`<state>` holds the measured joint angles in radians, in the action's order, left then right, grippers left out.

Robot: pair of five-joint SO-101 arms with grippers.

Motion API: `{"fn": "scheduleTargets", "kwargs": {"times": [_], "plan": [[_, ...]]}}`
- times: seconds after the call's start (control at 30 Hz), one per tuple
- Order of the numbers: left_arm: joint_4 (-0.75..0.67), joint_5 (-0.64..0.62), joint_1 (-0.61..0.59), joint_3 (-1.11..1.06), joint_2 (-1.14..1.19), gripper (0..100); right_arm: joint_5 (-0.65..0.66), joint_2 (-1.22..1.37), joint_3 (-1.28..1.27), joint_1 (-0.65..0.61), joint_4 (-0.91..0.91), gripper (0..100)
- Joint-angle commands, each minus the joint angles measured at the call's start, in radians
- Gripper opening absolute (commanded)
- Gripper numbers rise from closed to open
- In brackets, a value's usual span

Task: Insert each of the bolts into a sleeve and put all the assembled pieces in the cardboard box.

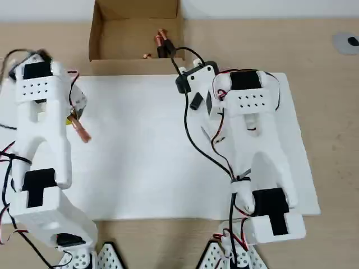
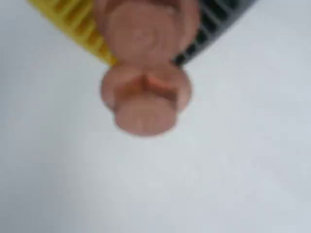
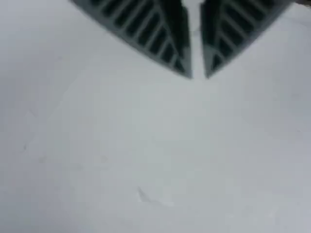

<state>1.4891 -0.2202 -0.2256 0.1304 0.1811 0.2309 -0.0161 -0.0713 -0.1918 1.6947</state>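
High view: one open brown cardboard box (image 1: 96,33) stood at the far edge of the light wooden table (image 1: 331,112), just beyond one white sheet (image 1: 140,168) that covered the work area. In the box lay two slim copper-coloured pieces with dark ends (image 1: 162,42), side by side and touching, and a third, smaller copper bit (image 1: 147,55) near the front wall; whether these were assembled could not be told. Two white arms were counted. The left gripper (image 1: 77,122), at the left edge of the sheet, was clamped on two copper-coloured metal pieces (image 1: 83,133), whose free ends angled down toward the sheet. Left wrist view: those pieces sat between one yellow jaw and one black jaw, round ends toward the camera. The right gripper (image 3: 196,73) hung over the sheet near the box, jaws narrowed to a thin slit, holding nothing.
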Motion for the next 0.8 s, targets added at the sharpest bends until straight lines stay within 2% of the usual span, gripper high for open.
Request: {"fn": "scheduleTargets", "kwargs": {"times": [0.0,0.13,0.3,0.5,0.6,0.77], "plan": [[-0.087,0.296,-0.011,0.0,-0.047,1,-0.009,-0.012,0.056,0.022,-0.014,1.3],[-0.255,0.382,-0.015,-0.104,0.004,1,-0.009,-0.012,0.056,0.024,-0.014,1.3],[-0.387,0.413,-0.009,-0.181,0.104,1,-0.009,-0.012,0.056,0.05,-0.014,1.2],[-0.391,0.402,0.014,-0.153,0.202,1,-0.008,-0.012,0.054,0.065,-0.014,1.2],[-0.388,0.318,-0.015,-0.107,0.186,1,-0.009,-0.012,0.051,0.065,-0.026,1.2],[-0.336,0.262,-0.063,-0.069,0.145,1,-0.009,-0.012,0.051,0.059,-0.028,1.2]]}}
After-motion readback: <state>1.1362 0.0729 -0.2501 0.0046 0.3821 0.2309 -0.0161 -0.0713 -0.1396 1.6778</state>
